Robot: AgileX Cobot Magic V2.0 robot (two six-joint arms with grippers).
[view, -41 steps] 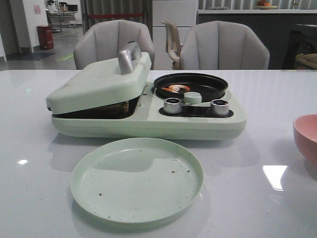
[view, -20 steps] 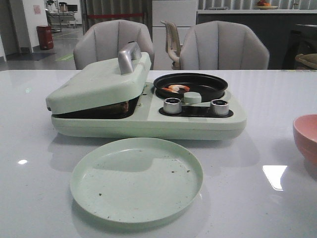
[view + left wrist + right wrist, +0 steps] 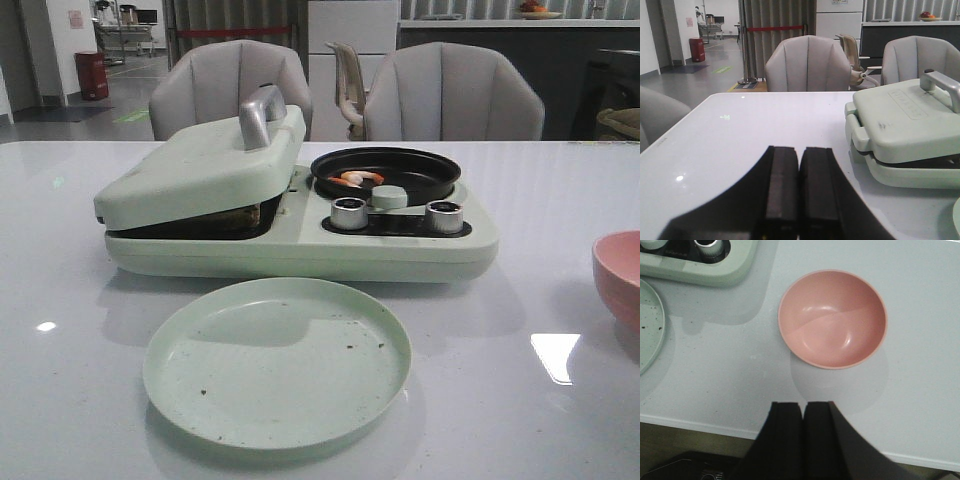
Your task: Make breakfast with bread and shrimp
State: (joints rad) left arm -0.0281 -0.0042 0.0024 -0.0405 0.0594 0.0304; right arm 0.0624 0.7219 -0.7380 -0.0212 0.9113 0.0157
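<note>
Under the nearly closed press lid (image 3: 205, 165), only a dark slit with a brownish glimpse; bread not identifiable. Pink bowl (image 3: 618, 277) cut by the front view's right edge. Green plate (image 3: 649, 332) cropped in the right wrist view. Shrimp (image 3: 355, 179) too small for a count.

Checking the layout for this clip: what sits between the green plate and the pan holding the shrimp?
In the front view, the two silver knobs and the appliance's front edge lie between the green plate and the black pan holding the shrimp.
</note>
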